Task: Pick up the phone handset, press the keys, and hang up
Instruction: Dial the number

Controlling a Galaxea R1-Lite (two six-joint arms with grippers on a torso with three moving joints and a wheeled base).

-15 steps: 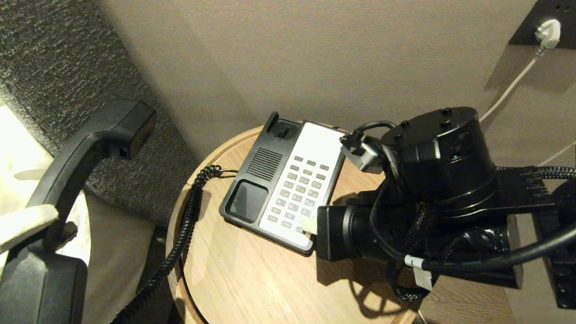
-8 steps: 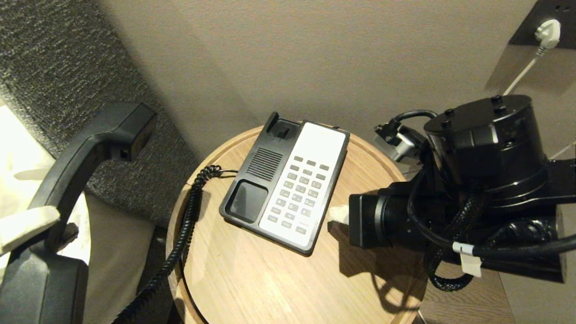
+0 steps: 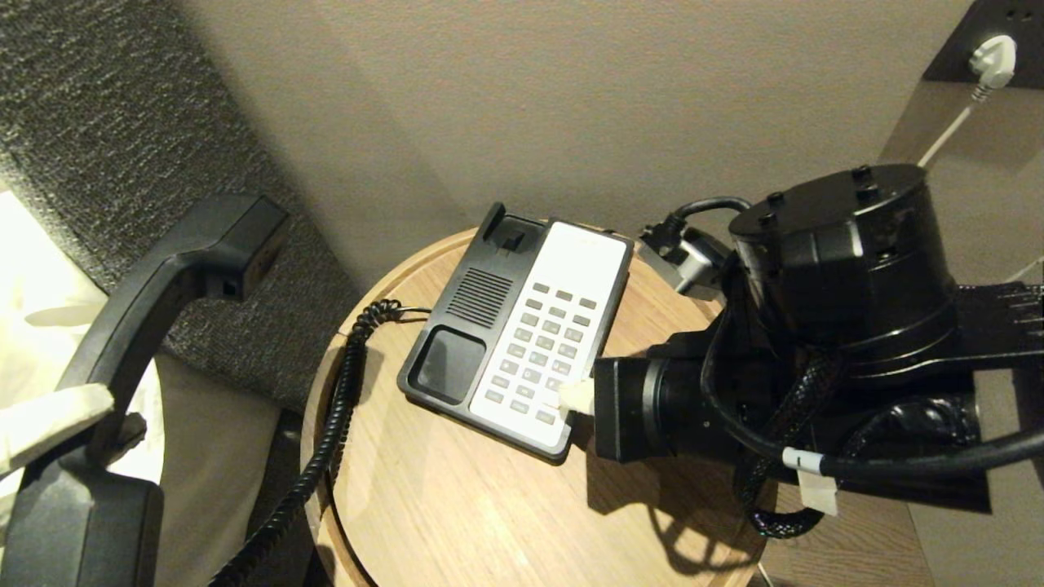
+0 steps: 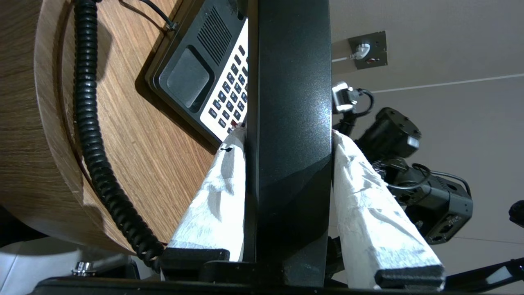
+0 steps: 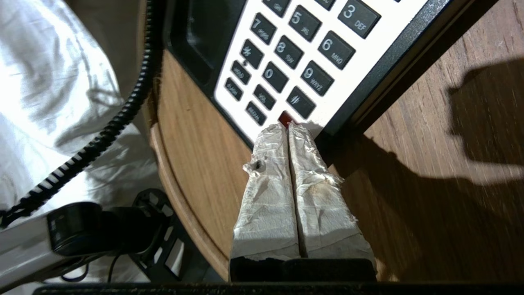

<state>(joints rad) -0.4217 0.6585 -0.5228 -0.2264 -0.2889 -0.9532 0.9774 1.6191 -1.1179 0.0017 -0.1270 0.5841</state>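
Right gripper [image 5: 288,127], fingers pressed together and empty, is poking the red key [image 5: 285,118] on the phone base [image 3: 457,359]. Left gripper [image 4: 288,135] is clamping the phone handset [image 3: 155,285] aloft beside the table [image 3: 424,505]; pickup is done, hanging up is remaining.

The right tool [image 3: 573,395] has returned onto the phone base's [image 3: 571,269] keypad.

round wooden table [image 3: 457,505] carries the phone base [image 3: 522,342] and coiled cord [image 3: 342,391].
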